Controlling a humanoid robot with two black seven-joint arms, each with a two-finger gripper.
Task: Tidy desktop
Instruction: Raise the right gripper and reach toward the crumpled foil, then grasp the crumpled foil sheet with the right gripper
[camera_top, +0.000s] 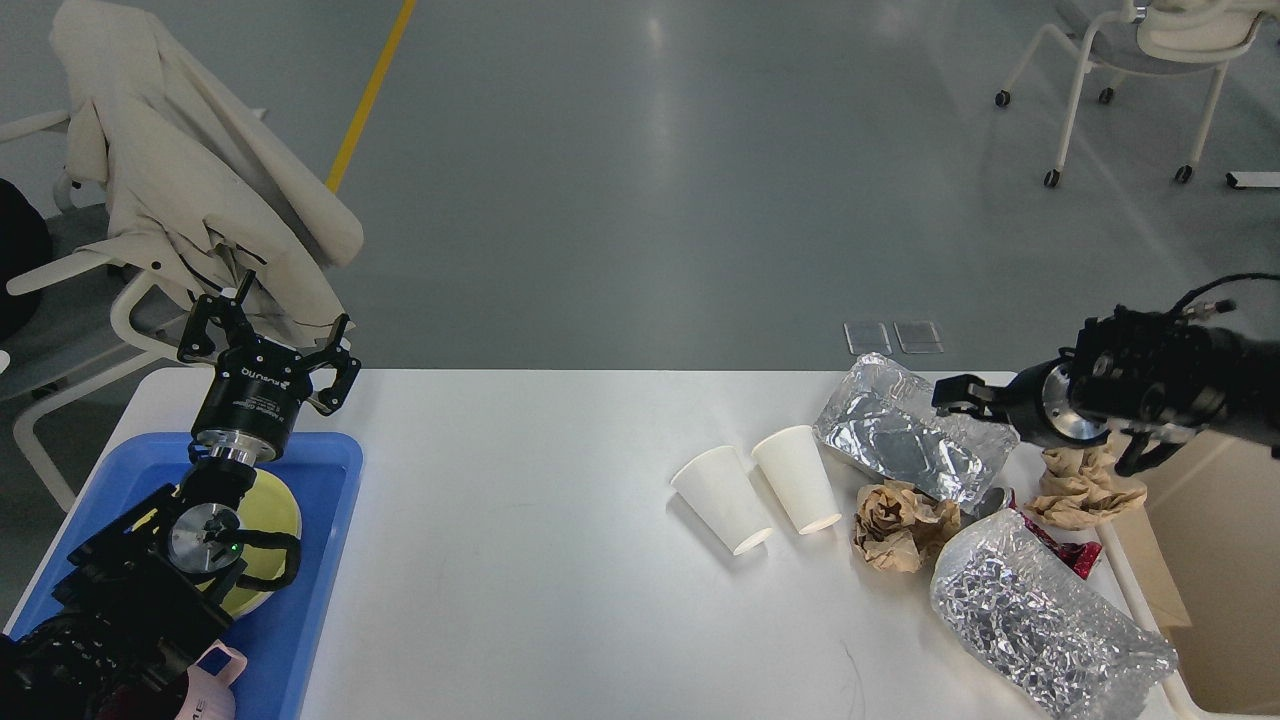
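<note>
Broadly, the desktop (520, 520) runs with its long axis left to right across the head view, its far edge straight and its far corners rounded. It fills the lower half of the view, between the two arms.

At the far left corner the left gripper (268, 338) stands above the edge, its black fingers spread apart with nothing between them; the blue tray (318, 560) sits just below it on the left end of the surface, holding a yellow plate (275, 510).

At the far right the right gripper (960, 395) comes in over the back edge, well above the foil container (905, 440); it is seen dark and partly end-on, so whether its fingers are apart or together I cannot tell.

Clutter gathers at the right end: two white paper cups (760, 490) lying tipped side by side, a crumpled brown paper ball (900, 525), a second brown wad (1085, 485) by the cream bin (1210, 600), and a crinkled silver bag (1040, 625) near the front right. From the tray to the cups, the middle of the surface lies bare and wide.
</note>
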